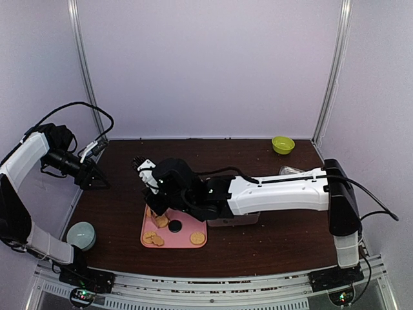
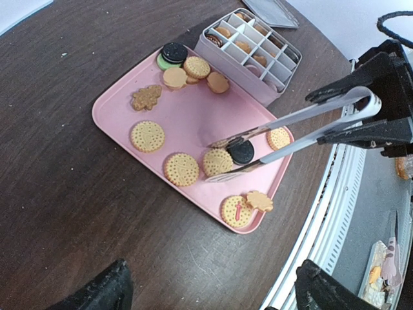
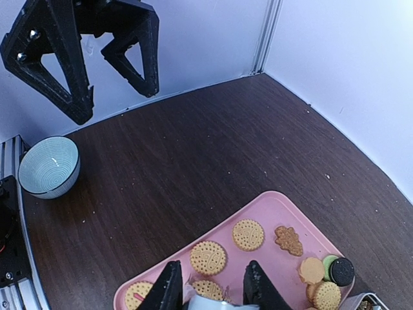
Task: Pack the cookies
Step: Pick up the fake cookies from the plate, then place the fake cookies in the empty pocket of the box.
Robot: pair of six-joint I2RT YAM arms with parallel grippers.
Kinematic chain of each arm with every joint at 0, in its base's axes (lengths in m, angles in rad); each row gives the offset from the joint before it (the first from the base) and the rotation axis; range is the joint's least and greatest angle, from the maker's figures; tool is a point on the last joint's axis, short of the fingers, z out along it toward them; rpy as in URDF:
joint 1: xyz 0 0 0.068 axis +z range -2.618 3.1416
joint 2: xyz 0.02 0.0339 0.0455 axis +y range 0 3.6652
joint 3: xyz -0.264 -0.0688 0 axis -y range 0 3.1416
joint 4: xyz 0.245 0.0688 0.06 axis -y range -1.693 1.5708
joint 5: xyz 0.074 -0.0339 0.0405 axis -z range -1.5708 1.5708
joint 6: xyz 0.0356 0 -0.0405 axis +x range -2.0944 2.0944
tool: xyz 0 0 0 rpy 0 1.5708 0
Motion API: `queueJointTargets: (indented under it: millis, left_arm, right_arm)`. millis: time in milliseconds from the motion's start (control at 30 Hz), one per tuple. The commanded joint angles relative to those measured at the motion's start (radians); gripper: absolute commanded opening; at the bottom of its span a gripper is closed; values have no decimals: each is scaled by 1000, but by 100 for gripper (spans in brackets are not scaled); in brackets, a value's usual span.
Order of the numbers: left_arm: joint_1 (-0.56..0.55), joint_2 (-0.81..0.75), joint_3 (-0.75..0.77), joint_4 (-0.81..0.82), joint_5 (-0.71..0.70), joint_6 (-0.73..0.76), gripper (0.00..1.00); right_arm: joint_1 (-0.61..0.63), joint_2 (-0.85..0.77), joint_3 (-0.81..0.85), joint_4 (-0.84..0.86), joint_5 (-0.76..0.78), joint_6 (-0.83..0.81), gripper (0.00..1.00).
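**Table** (image 1: 271, 239): dark wood-grain top that carries everything below.

**Pink tray** (image 2: 116, 106): rectangular, lying flat close to the table's near edge, left of centre.

**Cookies** (image 2: 148, 136): most are spread over the tray.
- Golden rounds and one leaf-like brown piece lie singly.
- A small heap sits at the tray corner next to the box, with a black sandwich cookie on a green one.
- More cookies fill cells of the compartment box.

**Compartment box** (image 2: 226, 61): white and gridded, with no lid on, sitting just beside one tray edge.

**Metal tongs** (image 2: 303, 116): the blades are slightly apart and slant down over the tray. Their tips flank a dark sandwich cookie (image 2: 242, 152) and a golden round near the tray's edge. Whether they touch either cookie cannot be told.

**Right gripper** (image 3: 213, 268): clamped on the handle end of the tongs, above the tray.

**Left gripper** (image 3: 116, 100): jaws spread wide and holding nothing, raised over the table's left edge.

**Pale bowl** (image 3: 50, 166): upright at the near left corner of the table.

**Green bowl** (image 1: 282, 144): at the far right corner of the table.
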Motion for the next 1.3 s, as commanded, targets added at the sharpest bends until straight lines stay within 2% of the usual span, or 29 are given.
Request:
queueJointTargets:
  millis: [0,233,533,700,1033,1167,1267]
  left_arm:
    - [10,-7,11,-22,17,21,90]
    - [9,-1,15,-24,22,22,90]
    - [10,2,13,-24,29,23,89]
    - [8,5,15,-25,34,22,89]
    - [9,1,26,-33,33,18,89]
    - [9,0,25,-36,34,21,89]
    - [9,3,25,-38,38,22,89]
  right_arm:
    - [-12,-138,4,10,25,-20,20]
    - [-37,-350,-127,55,51,-35,20]
    - [-69,-615,-501,49,167,5,19]
    - [-69,-724,-637,43,197,58,19]
    - [-68,-742,-678,34,209,85,20]
    - [-69,-737,-675,15,208,83,31]
    - [-68,-739,-675,6,215,82,34]
